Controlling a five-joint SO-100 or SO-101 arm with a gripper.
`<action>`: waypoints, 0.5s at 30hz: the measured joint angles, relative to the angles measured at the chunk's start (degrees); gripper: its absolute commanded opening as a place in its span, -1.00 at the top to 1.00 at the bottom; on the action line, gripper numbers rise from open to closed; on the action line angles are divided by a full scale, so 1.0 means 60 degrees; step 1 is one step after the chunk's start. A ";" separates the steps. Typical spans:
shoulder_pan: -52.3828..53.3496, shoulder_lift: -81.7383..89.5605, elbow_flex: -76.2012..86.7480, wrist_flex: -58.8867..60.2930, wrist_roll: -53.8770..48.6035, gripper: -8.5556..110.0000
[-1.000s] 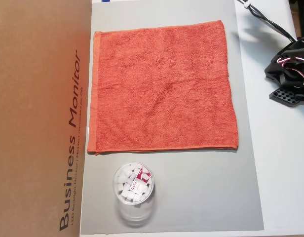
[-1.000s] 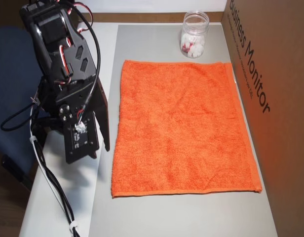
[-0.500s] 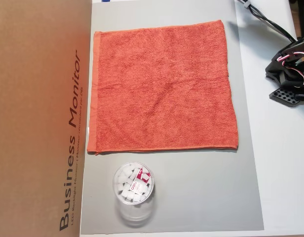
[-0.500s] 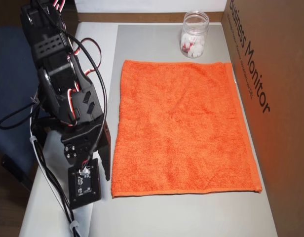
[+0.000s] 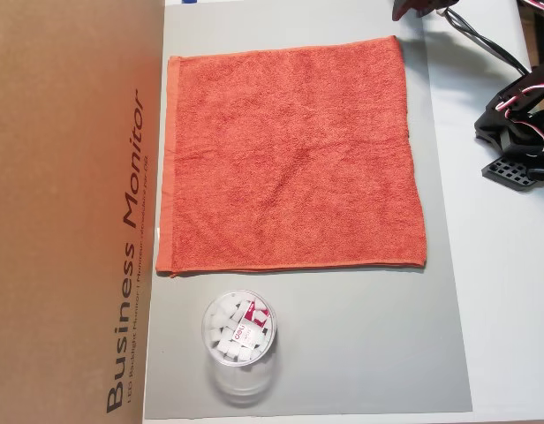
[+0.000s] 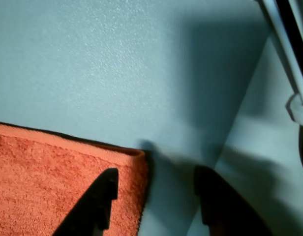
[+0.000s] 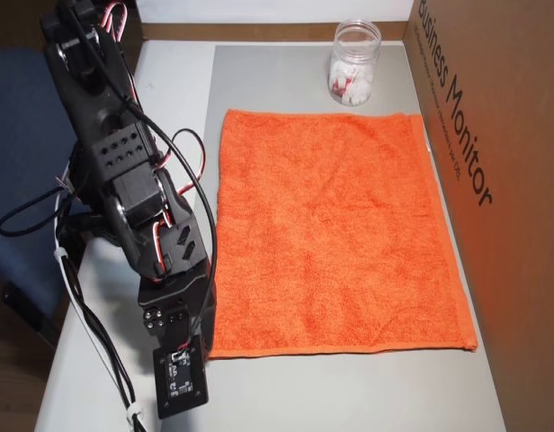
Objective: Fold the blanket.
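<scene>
The brown cardboard box (image 5: 69,212) carries the large dark words "Business Monitor" along its side, readable in both overhead views (image 7: 457,99). Under them runs a smaller line, too small to read. The label in the clear cup (image 5: 239,334) is unreadable.

One blanket (image 5: 290,155), one grey mat (image 5: 360,344), one clear jar (image 5: 239,340), one cardboard box (image 5: 69,212)

The arm (image 7: 133,193) is built of matte black plastic segments, blocky and angular, with boxy servo housings between them. One upper panel is pierced by a grid of small round holes. Red, white and black wires loop between the joints, and a black cable trails off the base. The two gripper (image 6: 154,189) fingers are plain black and tapered.
</scene>
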State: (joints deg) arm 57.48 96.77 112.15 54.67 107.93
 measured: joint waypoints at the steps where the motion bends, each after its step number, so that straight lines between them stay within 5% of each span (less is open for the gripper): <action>1: -0.0015 -0.0044 0.0117 -0.0132 0.0000 0.59; 15: -0.0864 -0.0117 0.0791 -0.0264 0.0000 0.59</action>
State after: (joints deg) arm 52.29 96.06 116.89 53.09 107.93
